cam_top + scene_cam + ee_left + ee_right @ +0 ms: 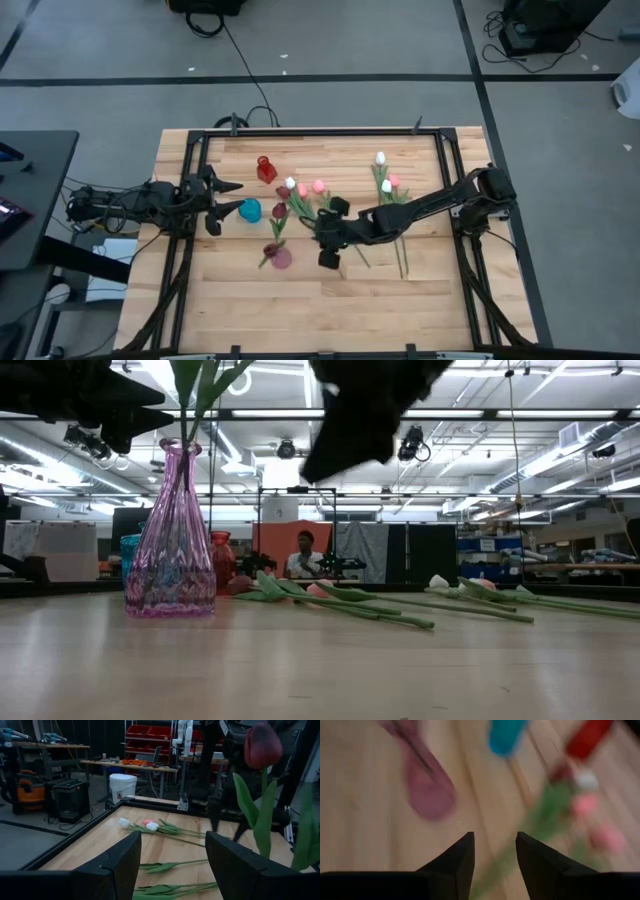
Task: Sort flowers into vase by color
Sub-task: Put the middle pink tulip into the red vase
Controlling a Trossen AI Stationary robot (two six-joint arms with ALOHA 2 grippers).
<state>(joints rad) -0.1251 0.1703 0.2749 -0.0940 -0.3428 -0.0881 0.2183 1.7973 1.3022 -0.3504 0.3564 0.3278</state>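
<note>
A purple glass vase [282,258] [171,540] stands near the table's middle with dark red tulips [279,211] [262,745] upright in it. A blue vase [250,210] and a red vase [266,168] stand behind it. White, pink and dark red tulips [303,188] lie flat on the table, with another group [387,184] [145,825] farther right. My right gripper [320,235] [494,851] hovers open above the middle group, over a blurred green stem [540,815]. My left gripper [232,198] [172,865] is open, just left of the blue vase.
A black frame [300,132] runs around the wooden tabletop. Bare wood [330,310] lies along the near side. In the low view a person [303,556] sits beyond the far edge of the table.
</note>
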